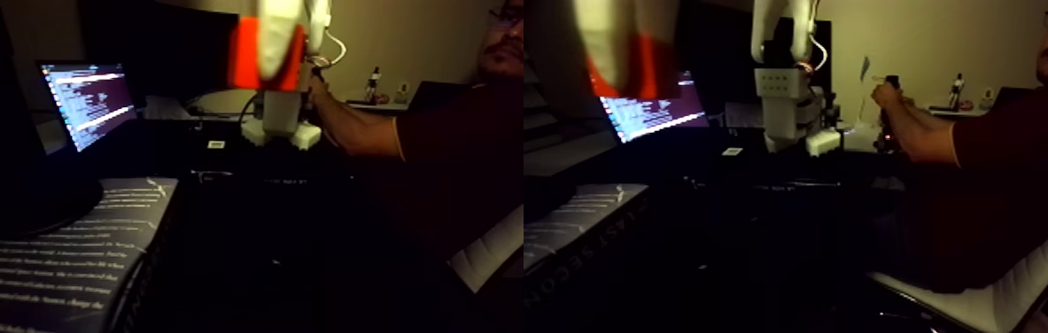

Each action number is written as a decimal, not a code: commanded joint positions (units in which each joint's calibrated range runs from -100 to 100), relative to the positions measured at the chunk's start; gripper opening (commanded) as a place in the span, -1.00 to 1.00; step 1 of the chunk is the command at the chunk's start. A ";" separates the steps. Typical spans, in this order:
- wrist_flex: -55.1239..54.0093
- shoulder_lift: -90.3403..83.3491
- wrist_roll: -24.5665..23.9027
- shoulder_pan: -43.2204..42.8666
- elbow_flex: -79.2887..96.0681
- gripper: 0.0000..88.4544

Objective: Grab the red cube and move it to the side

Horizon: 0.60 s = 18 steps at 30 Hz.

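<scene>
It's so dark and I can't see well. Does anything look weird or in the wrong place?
One thing: the red cube hangs high at the top edge, not resting on anything. It looks big and blurry, close to the camera, with the white gripper across its front, apparently clamping it. Nothing looks spilled or broken.

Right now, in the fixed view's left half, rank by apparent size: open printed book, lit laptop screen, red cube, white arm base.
1. open printed book
2. lit laptop screen
3. bright red cube and white arm base: alike; cube sits blurred near the camera, so unranked.
</scene>
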 commanded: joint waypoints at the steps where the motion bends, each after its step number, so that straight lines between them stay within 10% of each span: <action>1: -1.72 -1.28 1.51 4.13 -0.23 -0.91; 18: -12.96 15.94 6.42 14.12 -1.23 -0.91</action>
